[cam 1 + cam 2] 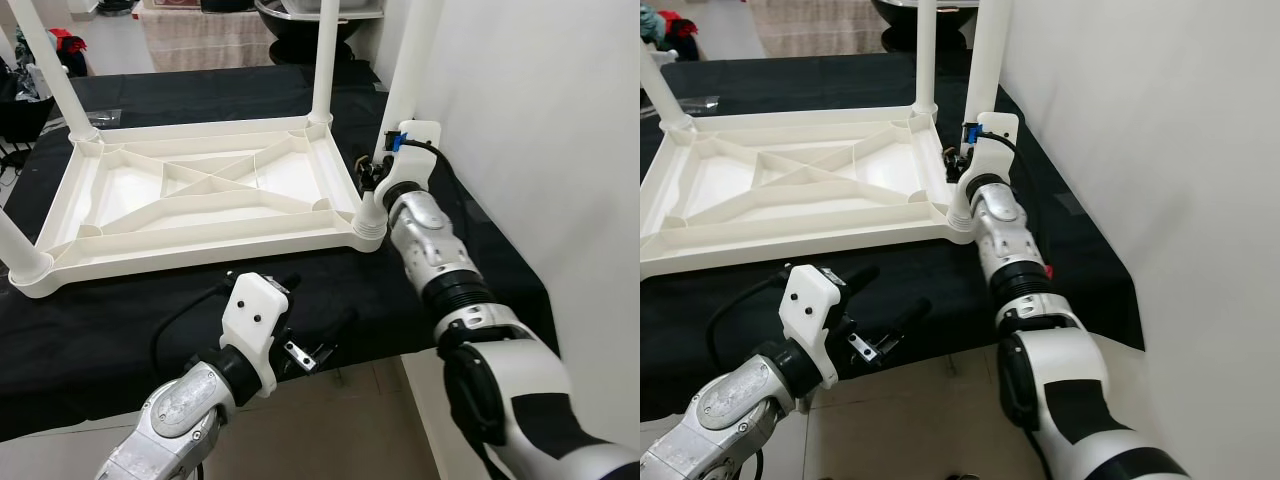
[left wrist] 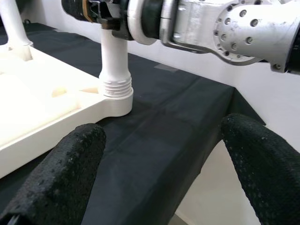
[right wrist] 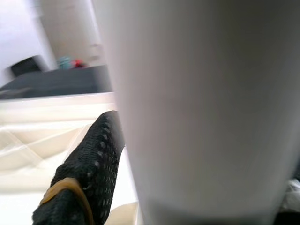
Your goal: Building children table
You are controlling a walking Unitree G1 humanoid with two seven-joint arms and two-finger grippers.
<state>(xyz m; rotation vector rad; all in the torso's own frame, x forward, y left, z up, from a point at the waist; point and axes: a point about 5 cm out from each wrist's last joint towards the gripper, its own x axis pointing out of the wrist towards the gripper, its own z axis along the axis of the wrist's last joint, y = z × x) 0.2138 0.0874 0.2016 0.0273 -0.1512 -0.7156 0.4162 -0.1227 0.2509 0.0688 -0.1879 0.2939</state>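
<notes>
Right gripper point(image 1: 372, 178) pinches the last leg point(image 2: 114, 61) at its corner socket; left gripper point(image 1: 318, 340) waits spread; next, twisting it home

A black cloth point(image 1: 120, 330) beside a white wall point(image 1: 540, 120).

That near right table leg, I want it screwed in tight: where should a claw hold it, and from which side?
On the smooth round shaft of the near right table leg, just above its threaded collar, coming from the robot's side, where the right claw sits. The leg stands upright in the tabletop corner, and low down it wobbles least.
</notes>
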